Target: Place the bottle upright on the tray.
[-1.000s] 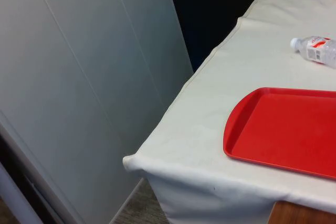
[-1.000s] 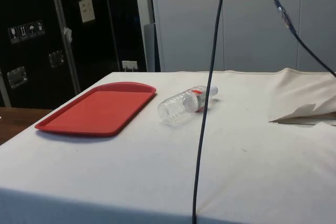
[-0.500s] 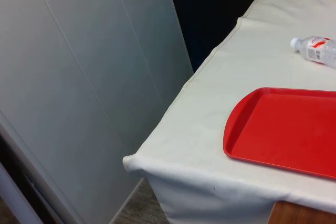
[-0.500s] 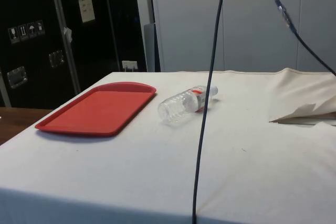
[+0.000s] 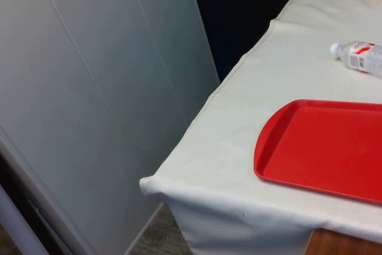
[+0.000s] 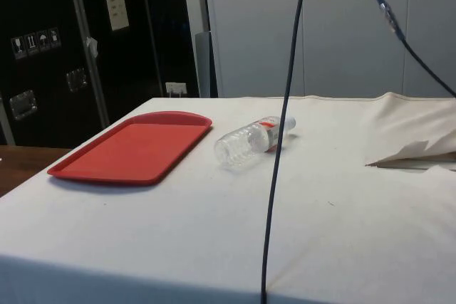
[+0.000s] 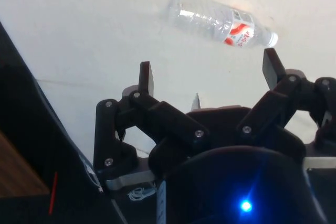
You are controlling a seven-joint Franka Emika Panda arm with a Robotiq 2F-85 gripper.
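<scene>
The bottle (image 6: 254, 140) is clear plastic with a white cap and a red and white label. It lies on its side on the white cloth (image 6: 214, 233), just beside the red tray (image 6: 132, 147) but not on it. In the front view the bottle (image 5: 360, 57) sits past the tray's far edge, at the front view's right, with its cap pointing to the front view's left. Nothing has changed in the last second: the bottle and the tray (image 5: 322, 147) are right where they were, so the job has not really started. The bottle has to be picked up, stood on its bottom and put on the tray. The gripper (image 7: 208, 72) hangs high over the table, looking down at the bottle (image 7: 218, 20) from above. Its two black fingers (image 7: 146, 77) are spread wide apart and hold nothing. I think it needs to come down over the bottle next. A round bottle could roll away if it gets bumped.
</scene>
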